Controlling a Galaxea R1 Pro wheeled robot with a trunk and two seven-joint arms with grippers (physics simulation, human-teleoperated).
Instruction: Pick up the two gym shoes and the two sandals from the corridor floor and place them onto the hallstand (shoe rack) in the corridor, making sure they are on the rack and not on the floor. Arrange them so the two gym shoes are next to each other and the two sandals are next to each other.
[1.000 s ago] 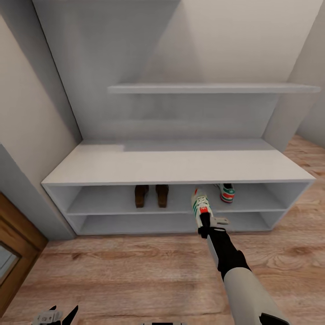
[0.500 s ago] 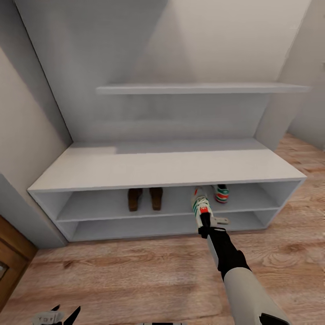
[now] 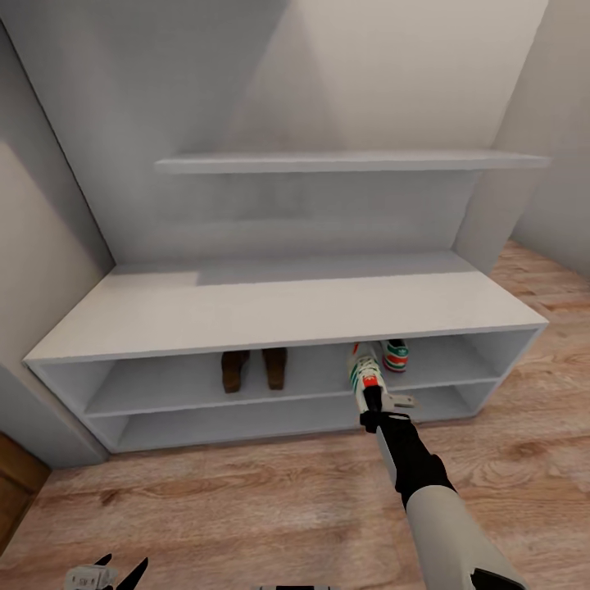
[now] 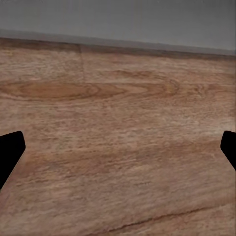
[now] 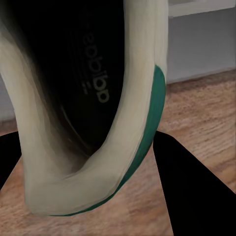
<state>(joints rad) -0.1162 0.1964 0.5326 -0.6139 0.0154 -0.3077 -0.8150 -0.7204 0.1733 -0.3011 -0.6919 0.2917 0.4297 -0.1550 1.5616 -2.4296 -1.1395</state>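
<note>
A warm wood-plank corridor floor [image 3: 246,500] runs up to the pale hallstand [image 3: 279,307]. On the hallstand's upper open shelf stand the two sandals [image 3: 254,369] side by side, and to their right one gym shoe [image 3: 395,355]. The right gripper [image 3: 371,399] pinches the second gym shoe [image 5: 93,113] at its heel, just before that shelf's front edge. The left gripper [image 4: 118,147] hangs spread wide over the floor.

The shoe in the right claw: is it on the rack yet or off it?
Off it. The shoe hangs in the right claw, held at its heel, in front of the rack's upper shelf edge.
</note>
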